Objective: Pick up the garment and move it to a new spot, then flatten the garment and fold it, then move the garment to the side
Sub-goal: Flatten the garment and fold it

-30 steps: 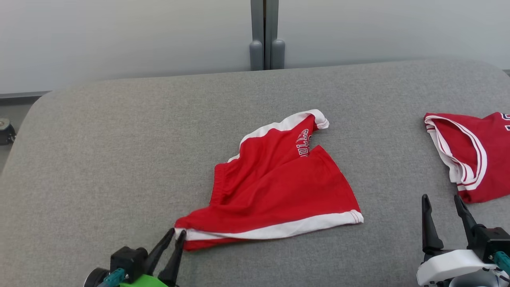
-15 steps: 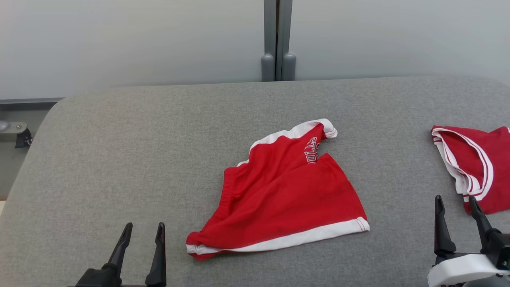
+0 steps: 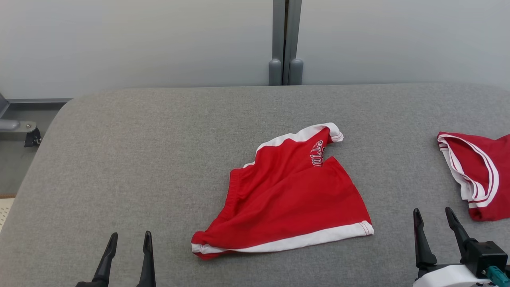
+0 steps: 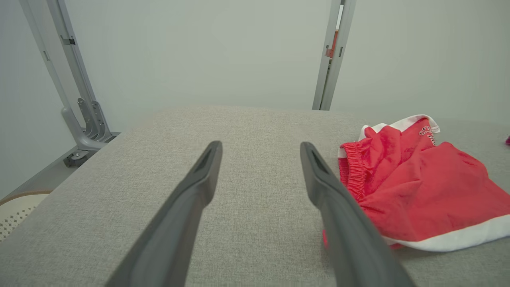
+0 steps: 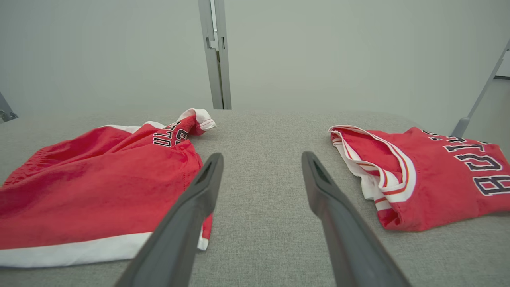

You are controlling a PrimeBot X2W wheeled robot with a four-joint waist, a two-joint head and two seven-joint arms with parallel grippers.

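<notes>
The garment [image 3: 287,199] is a pair of red shorts with white trim, lying crumpled on the grey padded table [image 3: 159,139] near its middle; it also lies at the right of the left wrist view [image 4: 418,187] and at the left of the right wrist view [image 5: 91,183]. My left gripper [image 3: 129,241] stands open at the lower left, well clear of the shorts' near corner, with nothing between its fingers [image 4: 203,175]. My right gripper [image 3: 432,215] is open at the lower right, between the shorts and a second red piece.
A red jersey [image 3: 478,175] with white stripes and dark lettering lies at the table's right edge, folded [image 5: 430,175]. A grey post [image 3: 286,44] stands behind the table against a pale wall. The table's left edge drops off beside a metal bracket [image 3: 20,129].
My left gripper let go of the shorts' near corner, opened and drew back to the left. The head camera shifted, so the whole scene slid right and down.
</notes>
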